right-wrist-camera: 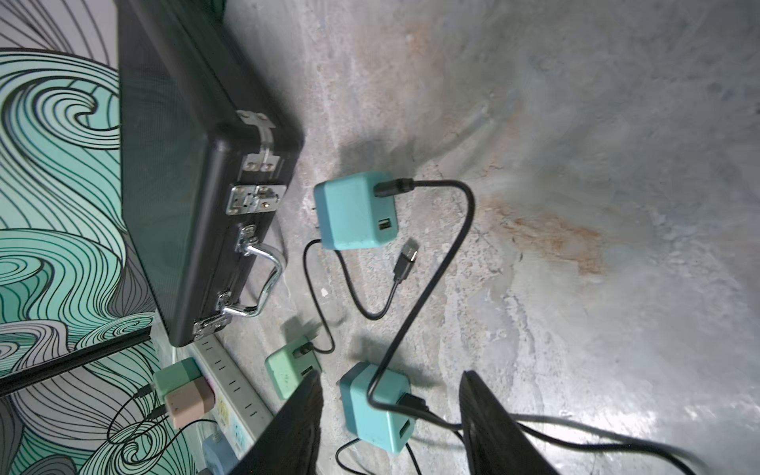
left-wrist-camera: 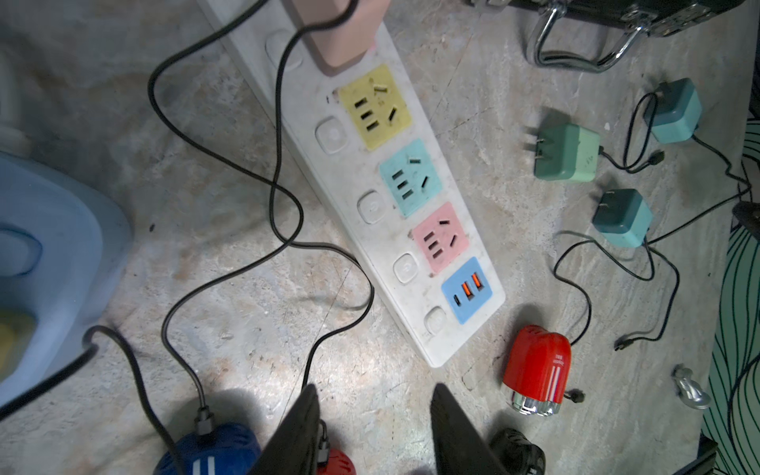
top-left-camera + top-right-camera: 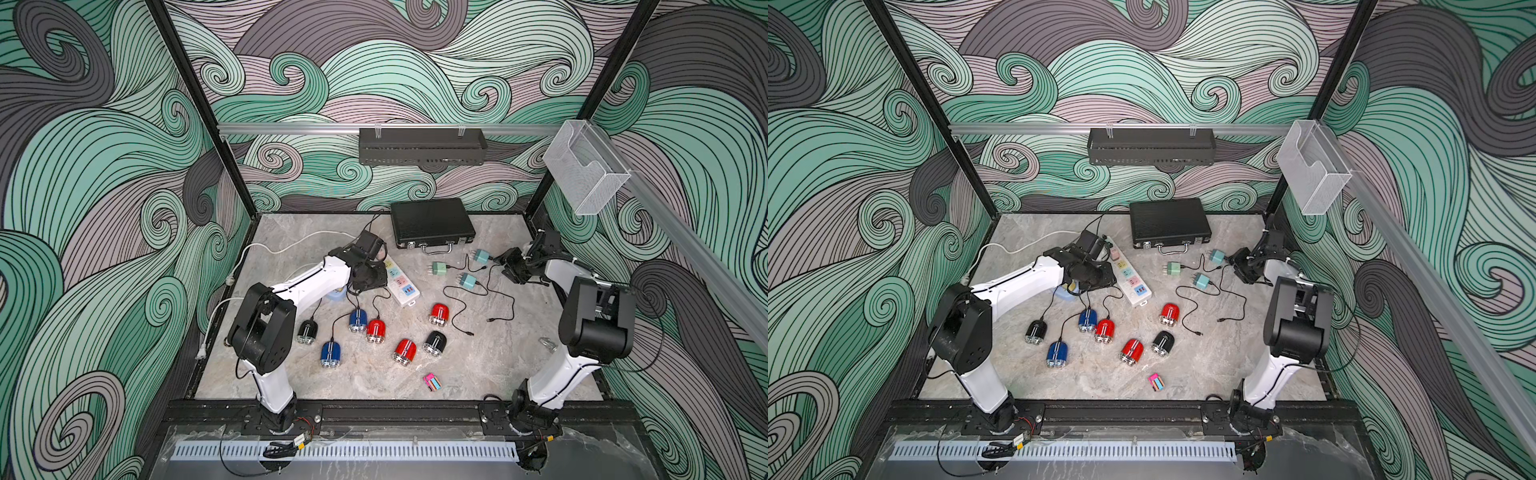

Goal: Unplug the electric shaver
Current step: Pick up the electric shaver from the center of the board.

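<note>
The left claw [image 2: 374,395] hangs released just left of the power strip [image 2: 411,230]; the right claw [image 1: 390,373] (also released) hovers above a teal charger [image 1: 378,415].

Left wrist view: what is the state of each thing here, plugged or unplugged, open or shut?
Strip, three coloured sockets and USB ports empty.
Pink adapter, plugged into strip.
Green adapter, unplugged.
Far teal adapter, unplugged.
Near teal adapter, unplugged.
Blue shaver, cable plugged in.
Corded red shaver, cable plugged in.
Loose red shaver, no cable.
Left gripper, open, empty.
</note>
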You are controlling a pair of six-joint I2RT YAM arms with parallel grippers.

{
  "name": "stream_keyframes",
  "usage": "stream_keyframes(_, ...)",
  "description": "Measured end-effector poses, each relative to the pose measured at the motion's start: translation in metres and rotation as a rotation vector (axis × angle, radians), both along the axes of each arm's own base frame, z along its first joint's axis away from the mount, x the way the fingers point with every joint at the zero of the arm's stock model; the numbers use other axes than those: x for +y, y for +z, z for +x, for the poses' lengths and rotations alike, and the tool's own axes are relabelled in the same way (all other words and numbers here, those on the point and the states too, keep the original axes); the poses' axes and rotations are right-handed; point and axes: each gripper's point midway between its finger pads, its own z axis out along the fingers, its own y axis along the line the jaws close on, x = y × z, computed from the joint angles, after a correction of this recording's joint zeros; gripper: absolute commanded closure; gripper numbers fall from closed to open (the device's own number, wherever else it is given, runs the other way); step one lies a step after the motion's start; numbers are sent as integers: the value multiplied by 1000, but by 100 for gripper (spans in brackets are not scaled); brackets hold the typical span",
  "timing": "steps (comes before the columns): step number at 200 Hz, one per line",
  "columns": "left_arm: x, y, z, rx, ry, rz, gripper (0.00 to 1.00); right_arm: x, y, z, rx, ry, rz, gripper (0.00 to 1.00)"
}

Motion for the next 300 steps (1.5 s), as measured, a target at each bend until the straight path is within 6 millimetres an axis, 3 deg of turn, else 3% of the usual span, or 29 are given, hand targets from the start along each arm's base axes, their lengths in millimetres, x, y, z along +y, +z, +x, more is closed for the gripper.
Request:
stream_keyframes(35,5,11,2,-27,1,25,47,11,30,-11,-46,27,-74,44)
stream_keyframes(69,13,18,1,-47,4,56,32,26,57,-21,-91,70,-143,44)
stream_keyframes(115,22,32,0,-85,19,79,32,53,79,-32,-132,145,-212,43)
stream_keyframes(150,26,40,-3,-104,18,81,34,86,90,-42,-156,242,-264,43)
stream_keyframes(227,30,9,-37,-34,-26,125,35,156,91,-70,-170,450,-375,43)
stream_keyframes(300,7,-26,-92,31,-124,191,36,171,82,-84,-150,525,-465,42)
